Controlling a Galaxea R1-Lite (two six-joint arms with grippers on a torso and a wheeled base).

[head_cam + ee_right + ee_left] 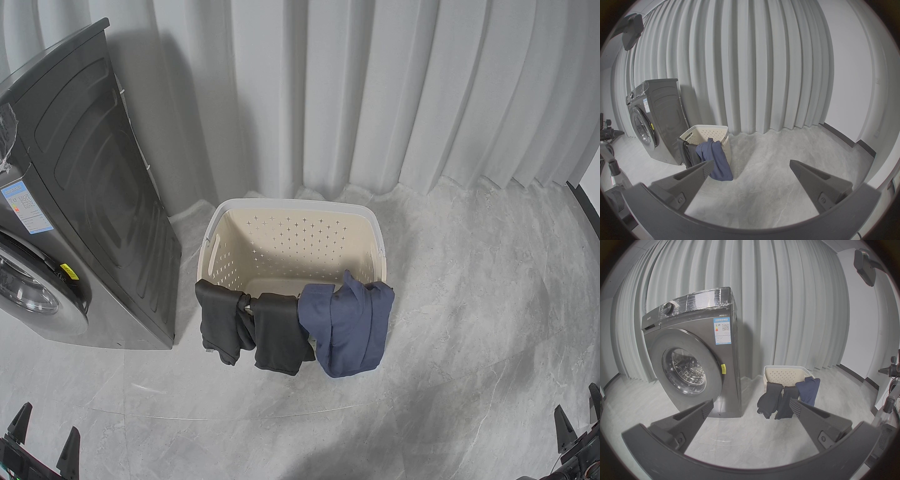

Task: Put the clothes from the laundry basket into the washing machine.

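Task at its start: you have 0 items loaded. Dark garments (pixel 278 331) and 1 navy garment (pixel 347 325) hang over the laundry basket's (pixel 290 205) near rim, beside the washing machine (pixel 81 187), its door apparently closed. The left gripper (pixel 751 402) and right gripper (pixel 751 162) are well short of the basket, fingers spread and empty.

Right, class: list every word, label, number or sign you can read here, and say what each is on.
Blue-and-white label, washer front: print too small to read.
Yellow sticker beside the door: too small to read.
Badge at the washer's top corner: blurred.
Basket, clothes: no text seen.
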